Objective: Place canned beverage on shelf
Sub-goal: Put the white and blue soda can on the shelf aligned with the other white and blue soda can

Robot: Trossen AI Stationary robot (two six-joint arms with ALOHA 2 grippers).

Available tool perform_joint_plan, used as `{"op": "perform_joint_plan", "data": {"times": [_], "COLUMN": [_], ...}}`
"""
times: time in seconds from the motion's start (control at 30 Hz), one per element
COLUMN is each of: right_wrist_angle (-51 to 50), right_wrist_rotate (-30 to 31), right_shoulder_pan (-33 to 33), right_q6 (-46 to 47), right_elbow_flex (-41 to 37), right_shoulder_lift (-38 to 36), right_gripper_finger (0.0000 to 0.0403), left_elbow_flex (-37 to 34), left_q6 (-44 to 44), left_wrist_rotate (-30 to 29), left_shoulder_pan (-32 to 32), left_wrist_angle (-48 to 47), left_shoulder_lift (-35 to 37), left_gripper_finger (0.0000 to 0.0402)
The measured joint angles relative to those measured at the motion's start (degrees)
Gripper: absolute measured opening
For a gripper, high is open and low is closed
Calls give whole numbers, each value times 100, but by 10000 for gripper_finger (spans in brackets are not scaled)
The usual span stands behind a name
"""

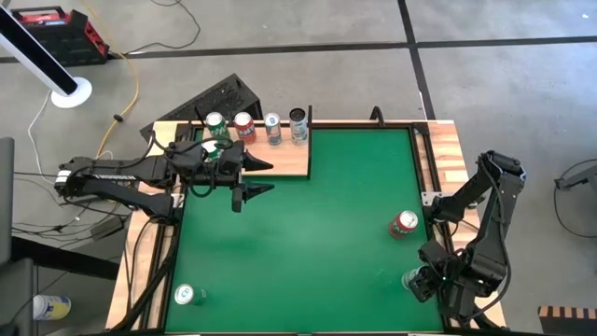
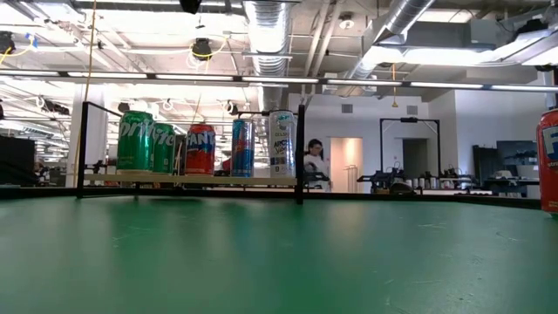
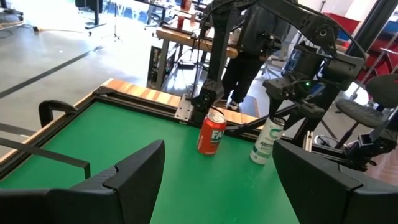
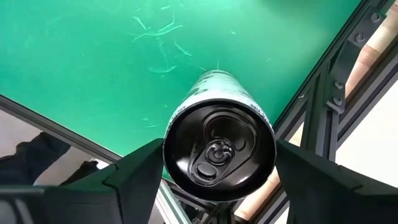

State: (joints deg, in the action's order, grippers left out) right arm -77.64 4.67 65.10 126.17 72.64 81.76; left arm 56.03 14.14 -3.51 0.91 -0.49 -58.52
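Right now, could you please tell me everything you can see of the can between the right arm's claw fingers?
The white-and-green can is a slim metal drink can with a dark top and an unopened pull tab. It stands upright on the green mat near its right edge, close to the dark frame rail, apart from the red Fanta can. The right claw straddles it; whether its fingers touch it cannot be seen.

Low view cuts the red can off at the right edge, only a sliver showing; on the shelf the second green can hides partly behind the first; the person beyond is half covered by the shelf post; from above, the right gripper blocks most of the white can, whether the fingers touch it can't be told; labels on the shelf cans too small to read there.
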Motion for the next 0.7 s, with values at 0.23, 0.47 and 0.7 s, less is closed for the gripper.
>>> {"op": "perform_joint_plan", "data": {"times": [0.23, 0.47, 0.7], "right_wrist_angle": [6, 10, 239], "right_wrist_rotate": [-1, -1, 215], "right_shoulder_pan": [0, -1, -349], "right_q6": [-4, -212, -982], "right_elbow_flex": [0, 4, 180], "right_shoulder_lift": [0, -2, 8], "right_gripper_finger": [297, 282, 280], "left_elbow_flex": [-1, -2, -2], "left_q6": [1, 1, 3], "left_wrist_rotate": [-2, -4, -7], "left_shoulder_pan": [0, 0, 0], "left_wrist_angle": [2, 2, 2], "left_shoulder_lift": [0, 0, 0], "left_gripper_finger": [283, 283, 283]}}
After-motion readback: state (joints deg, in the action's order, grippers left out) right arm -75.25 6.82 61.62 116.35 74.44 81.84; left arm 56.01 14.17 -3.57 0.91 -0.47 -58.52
